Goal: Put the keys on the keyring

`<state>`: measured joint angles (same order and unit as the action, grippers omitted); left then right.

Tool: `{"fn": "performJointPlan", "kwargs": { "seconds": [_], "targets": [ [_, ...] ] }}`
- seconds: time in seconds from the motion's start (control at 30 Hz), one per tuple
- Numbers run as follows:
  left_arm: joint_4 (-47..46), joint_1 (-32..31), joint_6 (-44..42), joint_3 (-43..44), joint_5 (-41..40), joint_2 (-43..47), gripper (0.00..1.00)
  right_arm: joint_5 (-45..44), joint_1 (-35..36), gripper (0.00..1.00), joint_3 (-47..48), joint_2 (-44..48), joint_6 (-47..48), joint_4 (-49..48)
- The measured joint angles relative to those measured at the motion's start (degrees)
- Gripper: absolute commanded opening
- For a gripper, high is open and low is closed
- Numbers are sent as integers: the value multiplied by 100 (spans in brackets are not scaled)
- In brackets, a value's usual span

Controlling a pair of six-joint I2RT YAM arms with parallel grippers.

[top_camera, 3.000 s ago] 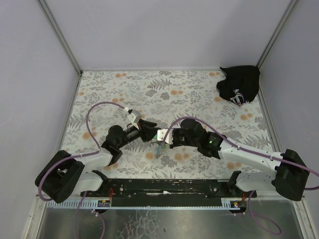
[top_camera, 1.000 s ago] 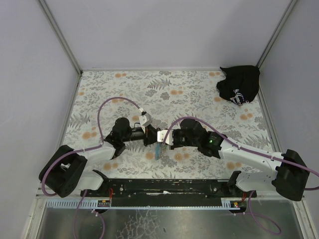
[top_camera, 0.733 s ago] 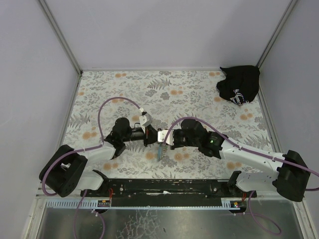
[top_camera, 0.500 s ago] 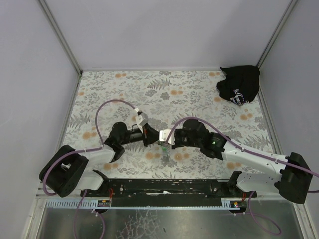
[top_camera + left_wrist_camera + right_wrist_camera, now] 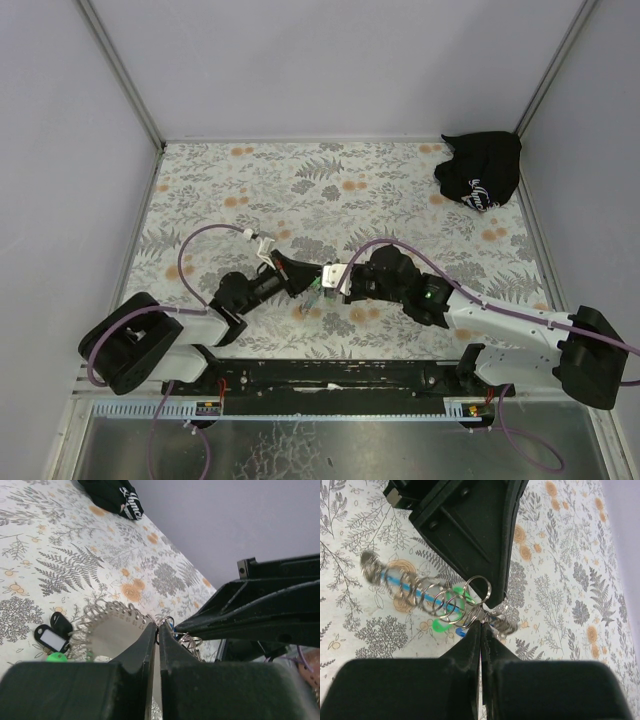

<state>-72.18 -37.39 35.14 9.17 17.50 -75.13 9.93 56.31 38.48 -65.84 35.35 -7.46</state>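
Top view first: both arms meet low on the floral table [image 5: 400, 180]. The left tool [image 5: 303, 281] and right tool [image 5: 326, 281] are tip to tip, with the keyring [image 5: 314, 295] a small glint of green and metal between them. The black bag [image 5: 480, 168] sits in the far right corner, its white print too small to read from up here. Against half a second ago, the left arm lies lower, nearer the front edge, and its purple cable loop is flatter. The meeting point has slid a touch nearer, and the bag hasn't budged.

Left wrist now: the left tool [image 5: 158, 628] is pinched nearly closed on a thin metal ring [image 5: 166, 622] of the keyring, with the right tool's black body just beside it. A beaded chain [image 5: 107, 611] curls away to the left. Near it sit a black tag [image 5: 50, 639] with a blank white label and a green piece [image 5: 56, 656]. White script on the bag [image 5: 107, 495] is tilted and I can't read it.

Right wrist: the right tool [image 5: 480, 626] is clamped tight on the wire rings. A blurred string of metal loops [image 5: 427, 597] trails left over a blue strap [image 5: 402, 582]. The left tool's fingers [image 5: 485, 540] loom above. I can't pick out the keys for sure.
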Motion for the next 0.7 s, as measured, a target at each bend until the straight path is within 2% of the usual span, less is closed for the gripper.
{"fn": "performJointPlan", "kwargs": {
  "seconds": [0.13, 0.37, 0.7],
  "targets": [
    [-584, -160, 439, -199, -564, -267, 0, -42, 57, 0, -66, -79, -52, -258],
    [-964, -466, 688, -203, -1180, -522, 1, -260, 94, 0, -114, -92, -50, -374],
    [-1185, -466, 400, -398, -1204, -509, 22, -468, 151, 0, 39, -90, 225, -76]
  ]
}}
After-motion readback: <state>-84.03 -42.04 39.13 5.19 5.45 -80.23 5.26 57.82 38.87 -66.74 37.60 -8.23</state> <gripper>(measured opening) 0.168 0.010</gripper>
